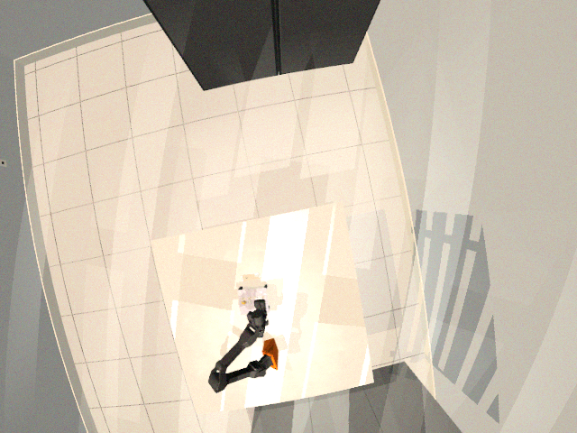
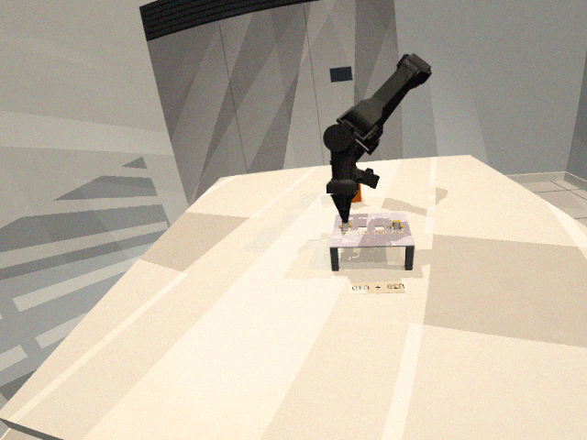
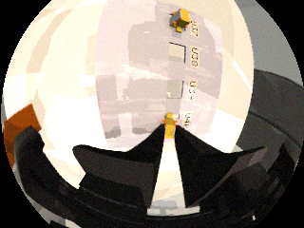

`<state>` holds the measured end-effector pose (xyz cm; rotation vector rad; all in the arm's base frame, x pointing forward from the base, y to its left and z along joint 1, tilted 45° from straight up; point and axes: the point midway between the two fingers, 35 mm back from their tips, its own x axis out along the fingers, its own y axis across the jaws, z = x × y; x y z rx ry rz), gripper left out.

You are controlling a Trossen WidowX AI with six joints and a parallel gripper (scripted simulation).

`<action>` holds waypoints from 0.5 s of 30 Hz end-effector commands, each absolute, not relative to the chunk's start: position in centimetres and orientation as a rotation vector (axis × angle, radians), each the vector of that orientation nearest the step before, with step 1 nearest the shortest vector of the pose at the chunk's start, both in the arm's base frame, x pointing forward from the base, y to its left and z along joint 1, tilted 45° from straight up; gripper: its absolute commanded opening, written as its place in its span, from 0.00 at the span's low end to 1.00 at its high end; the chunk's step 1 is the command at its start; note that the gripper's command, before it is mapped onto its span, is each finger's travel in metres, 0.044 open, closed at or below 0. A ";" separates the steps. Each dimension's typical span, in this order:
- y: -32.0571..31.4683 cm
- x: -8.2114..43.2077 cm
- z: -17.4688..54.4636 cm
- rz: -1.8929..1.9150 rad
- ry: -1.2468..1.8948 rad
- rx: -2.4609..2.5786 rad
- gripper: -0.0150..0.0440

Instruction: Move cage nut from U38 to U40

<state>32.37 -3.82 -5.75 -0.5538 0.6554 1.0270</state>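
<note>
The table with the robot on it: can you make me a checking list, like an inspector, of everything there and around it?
Surface: pale table, crossed by bright stripes and shadows.
Rail: rail plate on dark legs; holes U38 and U39 empty.
Nuts: one nut at U37; the moved nut at U40, wings underneath hidden.
Label: a card lies by the rail.
Gripper: gripper closed on the nut at U40.
Clutter: nothing seen.
Cables: nothing seen.
Surroundings: tiled floor, grey walls, dark cabinet.
</note>
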 end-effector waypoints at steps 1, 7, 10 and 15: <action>-3.8 32.5 -5.7 1.035 0.652 -0.554 0.30; -3.9 32.6 -5.6 1.046 0.656 -0.551 0.30; -3.9 32.6 -5.6 1.047 0.656 -0.551 0.30; -3.9 32.6 -5.6 1.048 0.656 -0.551 0.30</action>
